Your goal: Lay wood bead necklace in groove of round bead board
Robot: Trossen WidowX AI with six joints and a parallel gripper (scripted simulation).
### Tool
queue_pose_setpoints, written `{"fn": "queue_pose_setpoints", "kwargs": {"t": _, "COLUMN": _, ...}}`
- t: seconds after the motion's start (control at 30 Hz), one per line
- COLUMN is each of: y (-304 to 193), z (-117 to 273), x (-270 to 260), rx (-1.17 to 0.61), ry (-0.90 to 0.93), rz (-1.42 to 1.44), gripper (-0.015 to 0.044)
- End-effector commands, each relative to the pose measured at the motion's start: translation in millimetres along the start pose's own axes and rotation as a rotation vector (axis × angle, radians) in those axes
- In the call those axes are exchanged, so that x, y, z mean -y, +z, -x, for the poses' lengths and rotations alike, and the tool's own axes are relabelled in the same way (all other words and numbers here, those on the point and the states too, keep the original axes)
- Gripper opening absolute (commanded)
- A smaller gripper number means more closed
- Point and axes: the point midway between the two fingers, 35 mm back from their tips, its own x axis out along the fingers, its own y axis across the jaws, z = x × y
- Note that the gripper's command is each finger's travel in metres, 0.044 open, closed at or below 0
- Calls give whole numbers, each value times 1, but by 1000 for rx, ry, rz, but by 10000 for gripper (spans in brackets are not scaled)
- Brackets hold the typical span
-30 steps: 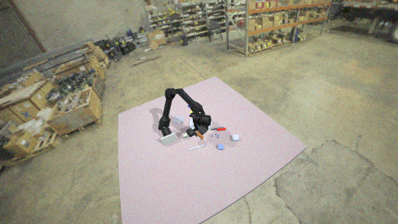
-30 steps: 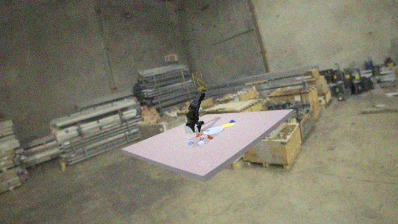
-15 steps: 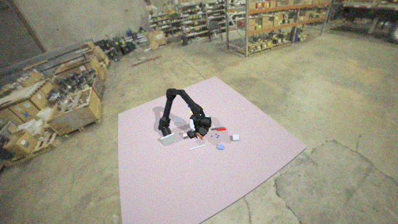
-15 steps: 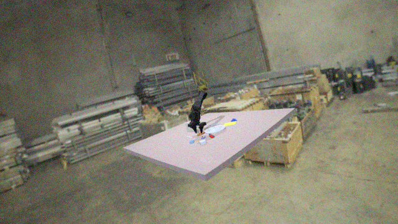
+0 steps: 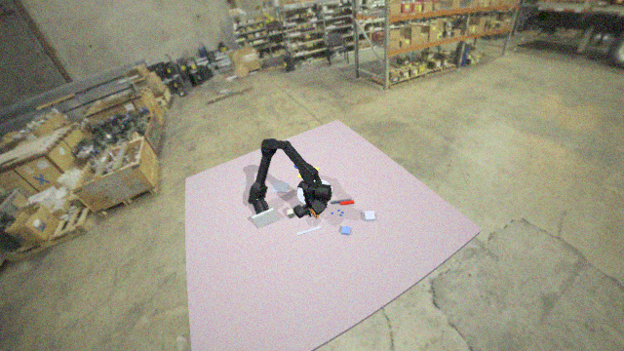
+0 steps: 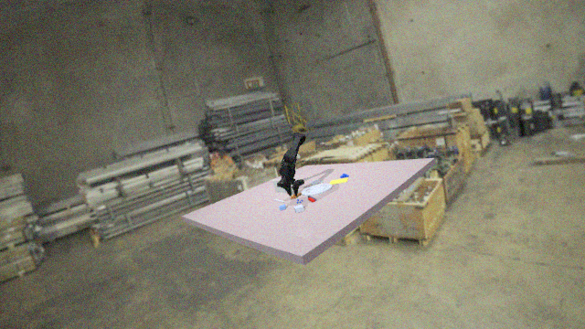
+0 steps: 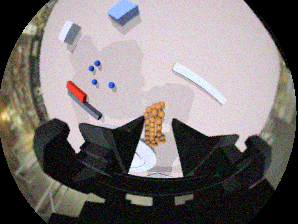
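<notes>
The black, hard-edged gripper (image 5: 313,212) (image 6: 294,196) (image 7: 158,119) stands partly open, its tapered fingers on either side of the wood bead necklace (image 5: 316,214) (image 6: 293,197) (image 7: 154,122). Those round orange-brown beads lie bunched in a narrow, knobbly heap on the pale pink, finely speckled counter (image 5: 273,278) (image 6: 274,228) (image 7: 225,50), outside the groove. Just beside them, the round bead board (image 5: 300,195) (image 6: 316,189) (image 7: 142,156) is smooth and whitish, partly hidden by the gripper in the wrist view.

Further from the gripper lie a slim, curved white strip (image 5: 309,230) (image 6: 279,200) (image 7: 199,82), a tool with a red handle (image 5: 347,202) (image 6: 312,199) (image 7: 76,91) and grey shaft, and four small blue balls (image 5: 340,213) (image 6: 299,201) (image 7: 94,81), loosely scattered. Beyond these sit a square-edged blue block (image 5: 345,230) (image 6: 282,207) (image 7: 123,12) and a whitish block (image 5: 370,215) (image 6: 299,208) (image 7: 69,31).

Well behind, on scuffed concrete, a rough wooden crate (image 5: 117,190) (image 6: 402,224) holds jumbled dark pieces; a metal rack (image 5: 386,34) with orange beams carries cardboard boxes.
</notes>
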Motion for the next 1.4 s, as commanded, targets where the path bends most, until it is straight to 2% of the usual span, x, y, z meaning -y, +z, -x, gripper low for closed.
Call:
{"fn": "queue_pose_setpoints", "kwargs": {"t": 0.0, "y": 0, "z": 0, "x": 0, "rx": 0, "ry": 0, "rz": 1, "gripper": 21}}
{"fn": "queue_pose_setpoints", "kwargs": {"t": 0.03, "y": 0, "z": 0, "x": 0, "rx": 0, "ry": 0, "rz": 1, "gripper": 0}}
{"fn": "queue_pose_setpoints", "kwargs": {"t": 1.37, "y": 0, "z": 0, "x": 0, "rx": 0, "ry": 0, "rz": 1, "gripper": 0}}
